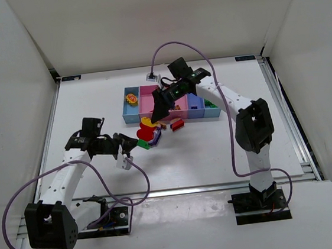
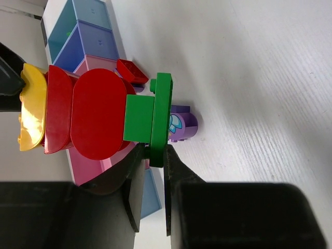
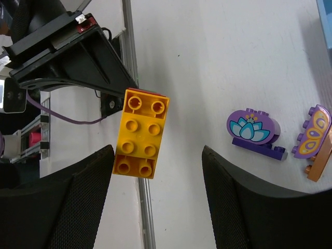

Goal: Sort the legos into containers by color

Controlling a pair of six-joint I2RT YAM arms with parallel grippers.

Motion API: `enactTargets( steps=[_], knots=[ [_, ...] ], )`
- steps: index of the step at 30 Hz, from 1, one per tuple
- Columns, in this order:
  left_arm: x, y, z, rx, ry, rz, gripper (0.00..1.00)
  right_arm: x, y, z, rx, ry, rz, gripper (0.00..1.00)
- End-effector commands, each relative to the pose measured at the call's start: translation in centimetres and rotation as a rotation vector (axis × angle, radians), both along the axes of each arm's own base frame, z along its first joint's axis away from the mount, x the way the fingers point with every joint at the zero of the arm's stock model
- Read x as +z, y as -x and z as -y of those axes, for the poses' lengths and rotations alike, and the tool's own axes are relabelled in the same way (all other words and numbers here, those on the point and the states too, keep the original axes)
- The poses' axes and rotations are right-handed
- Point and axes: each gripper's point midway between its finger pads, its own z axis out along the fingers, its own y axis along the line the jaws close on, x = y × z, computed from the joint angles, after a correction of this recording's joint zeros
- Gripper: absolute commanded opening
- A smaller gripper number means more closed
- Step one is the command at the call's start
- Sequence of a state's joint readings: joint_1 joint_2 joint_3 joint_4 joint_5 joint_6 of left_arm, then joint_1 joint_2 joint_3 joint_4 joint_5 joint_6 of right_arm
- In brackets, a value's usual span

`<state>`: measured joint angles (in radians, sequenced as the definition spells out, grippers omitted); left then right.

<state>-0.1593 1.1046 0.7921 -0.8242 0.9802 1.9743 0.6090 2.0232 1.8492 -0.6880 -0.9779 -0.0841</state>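
My left gripper (image 1: 136,144) (image 2: 154,151) is shut on the green plate (image 2: 163,111) at the base of a stack of legos: green, then red (image 2: 96,119), then a yellow brick (image 2: 30,114) on top. The stack (image 1: 146,132) stands in front of the containers (image 1: 149,101), a joined row of light blue, pink and blue bins. My right gripper (image 1: 158,116) (image 3: 157,155) is open, its fingers on either side of the yellow brick (image 3: 140,132) at the stack's top without touching it.
A purple lotus piece (image 3: 253,129) (image 2: 182,124) and a purple and orange butterfly piece (image 3: 314,137) lie beside the stack. A red piece (image 1: 176,124) (image 2: 132,71) lies in front of the bins. An orange-yellow piece (image 1: 131,98) sits in the leftmost bin.
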Motion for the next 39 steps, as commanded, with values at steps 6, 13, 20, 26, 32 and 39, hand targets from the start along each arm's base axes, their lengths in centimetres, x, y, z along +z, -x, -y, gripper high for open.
enactTargets(
  steps=[6,13,20,26,32,39],
  knots=[
    [3.6,-1.8,1.6,-0.229,0.005,0.425,0.10,0.9,0.9,-1.2,0.047,-0.039,-0.015,0.72],
    [3.4,-1.9,1.9,-0.250,0.005,0.432,0.10,1.0,2.1,-2.1,0.083,-0.048,-0.025,0.71],
    [2.9,-1.9,2.4,-0.274,-0.006,0.429,0.10,0.4,2.5,-3.0,0.098,-0.038,-0.033,0.70],
    [2.9,-2.3,2.6,-0.287,-0.009,0.444,0.10,-0.8,3.1,-3.1,0.107,-0.015,-0.048,0.68],
    [2.9,-2.6,2.9,-0.289,-0.010,0.448,0.10,-1.6,3.4,-2.9,0.111,0.006,-0.049,0.39],
    [2.3,-1.9,3.3,-0.312,-0.010,0.452,0.10,-1.3,3.4,-2.4,0.111,0.003,-0.029,0.00]
  ],
)
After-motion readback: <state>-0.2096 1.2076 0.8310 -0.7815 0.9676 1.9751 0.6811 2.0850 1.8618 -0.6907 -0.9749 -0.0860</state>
